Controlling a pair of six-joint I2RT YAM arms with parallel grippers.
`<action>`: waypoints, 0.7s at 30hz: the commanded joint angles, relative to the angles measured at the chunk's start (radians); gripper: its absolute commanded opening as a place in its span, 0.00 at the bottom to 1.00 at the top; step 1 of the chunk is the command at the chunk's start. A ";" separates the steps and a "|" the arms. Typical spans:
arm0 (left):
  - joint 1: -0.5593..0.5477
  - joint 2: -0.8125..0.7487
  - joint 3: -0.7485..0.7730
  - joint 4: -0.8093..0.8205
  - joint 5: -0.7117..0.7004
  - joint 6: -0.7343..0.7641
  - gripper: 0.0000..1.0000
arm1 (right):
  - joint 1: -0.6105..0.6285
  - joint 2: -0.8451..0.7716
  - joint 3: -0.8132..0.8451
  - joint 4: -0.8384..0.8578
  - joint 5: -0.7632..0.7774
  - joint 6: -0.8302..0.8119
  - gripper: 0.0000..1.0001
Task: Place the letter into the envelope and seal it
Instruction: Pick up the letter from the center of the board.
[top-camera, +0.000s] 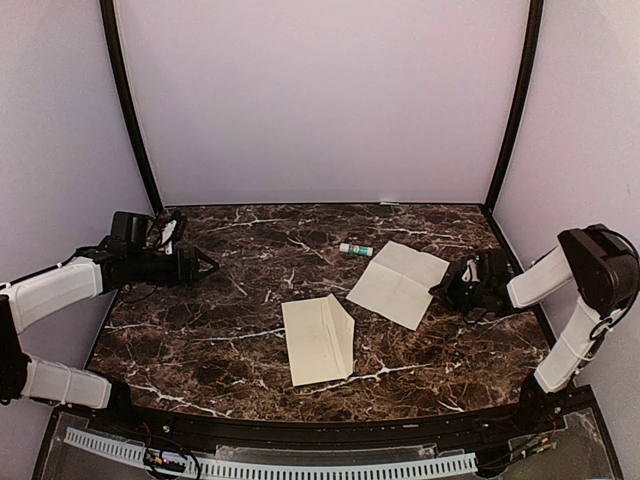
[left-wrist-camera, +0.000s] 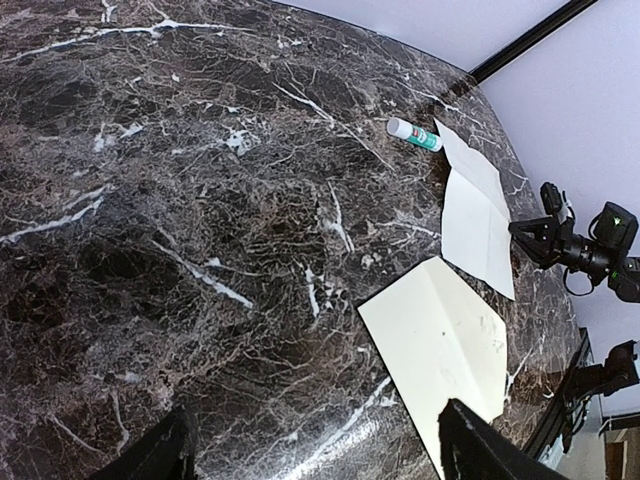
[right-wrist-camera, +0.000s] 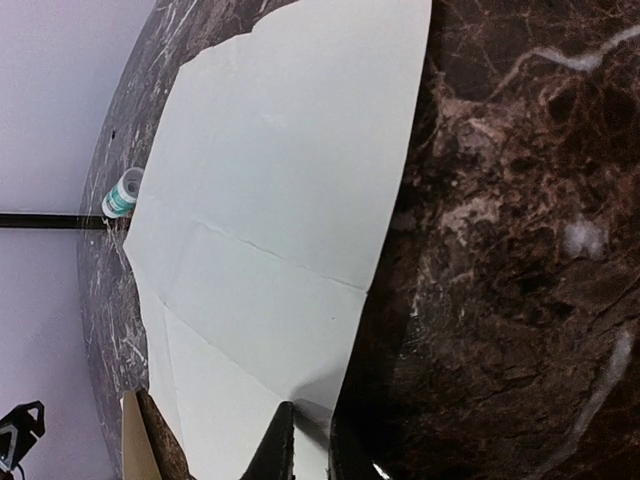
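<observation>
Top external view: cream letter (top-camera: 400, 283) flat on dark marble table (top-camera: 200, 340), right of centre, crossing fold creases visible. Envelope (top-camera: 318, 340) flat near centre, just left of and nearer than the letter, the two apart; triangular flap along its right long side. White-capped glue stick (top-camera: 355, 249) lying on its side just beyond the letter's far left corner. Right gripper (top-camera: 440, 288) low at the letter's right edge, tips pointing at the sheet. Left gripper (top-camera: 208, 265) far left, above the table, well apart from both papers, fingers spread.

Left wrist view: two dark fingers (left-wrist-camera: 165, 450) at the bottom edge, wide apart, nothing between but bare marble. Envelope ahead and to the right, its near end close to the right-hand finger in the picture, not touching. Letter farther off, glue stick past it. Right gripper visible at the letter's far edge.

Right wrist view: letter filling the upper left, flat, creases clear. Fingers (right-wrist-camera: 280, 450) at the bottom, nearly together, only a narrow gap. Near edge of the letter right at the tips, a pale sliver of sheet in that gap. Firm pinch or not: cannot tell. Glue stick at the sheet's far corner, left side. Small tan corner of the envelope at lower left.
</observation>
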 joint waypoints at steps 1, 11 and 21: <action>-0.002 0.003 -0.005 -0.001 0.003 0.019 0.82 | -0.009 0.021 -0.020 0.006 0.000 0.003 0.05; -0.007 -0.021 -0.011 0.008 0.009 0.016 0.82 | -0.013 -0.110 -0.056 -0.020 -0.014 -0.020 0.00; -0.173 -0.117 0.010 0.046 -0.016 -0.127 0.82 | -0.001 -0.521 -0.020 -0.319 -0.093 -0.163 0.00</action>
